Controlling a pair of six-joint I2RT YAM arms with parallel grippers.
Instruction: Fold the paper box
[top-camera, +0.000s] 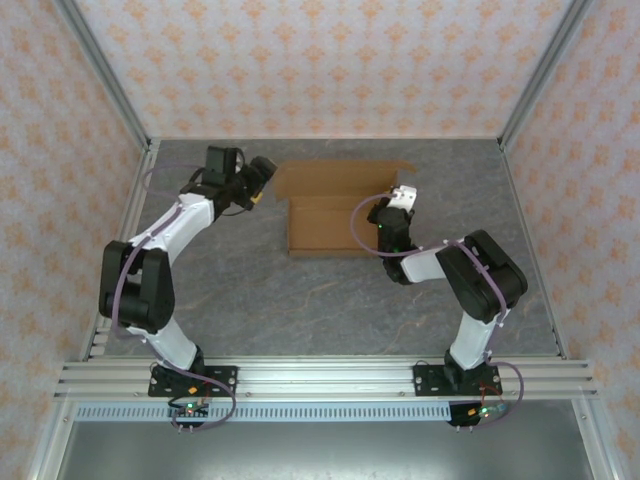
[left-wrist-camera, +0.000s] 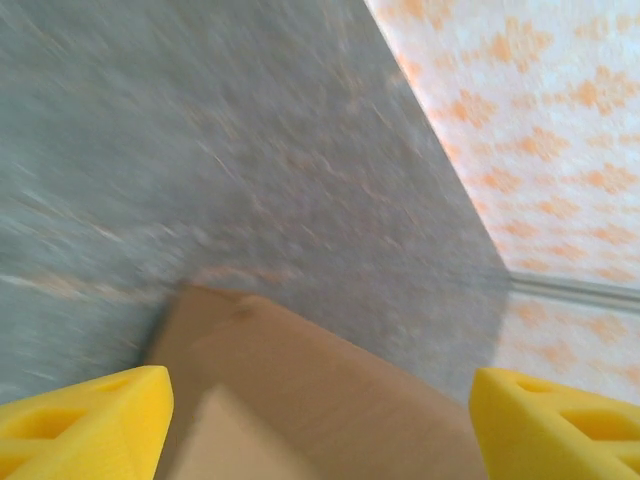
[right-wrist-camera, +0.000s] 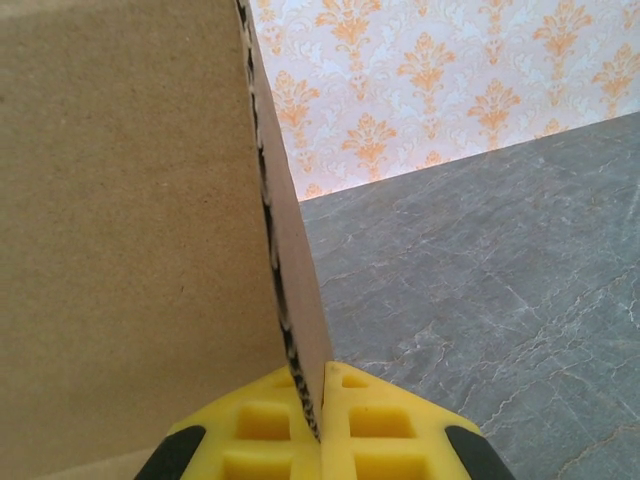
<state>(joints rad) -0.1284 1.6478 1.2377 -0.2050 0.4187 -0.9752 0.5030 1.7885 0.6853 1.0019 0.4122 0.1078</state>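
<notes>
On the far half of a grey marbled table (top-camera: 300, 300), about midway across it, lies the paper box (top-camera: 330, 215), plain brown cardboard and only partly folded. Its long axis runs left to right, parallel to the table's far edge. A wider panel lies toward that far edge, and a narrower part reaches toward the table's near edge.

The right gripper (top-camera: 400, 195) is over the table's far right part, clamped on the box's right-hand flap. In the right wrist view its yellow fingers (right-wrist-camera: 370, 420) press both faces of the box (right-wrist-camera: 120, 230), and the flap stands upright with its corrugated edge showing.

The left gripper (top-camera: 262, 180) is over the table's far left part, just beside the box's left far corner, with its fingers spread wide and nothing held. In the blurred left wrist view a box (left-wrist-camera: 300, 380) corner lies between the yellow fingers (left-wrist-camera: 90, 420); contact cannot be told.

Walls (top-camera: 320, 60) papered pale pink with orange motifs, with metal posts (top-camera: 105, 75) at the corners, enclose the table's left, far and right sides.
</notes>
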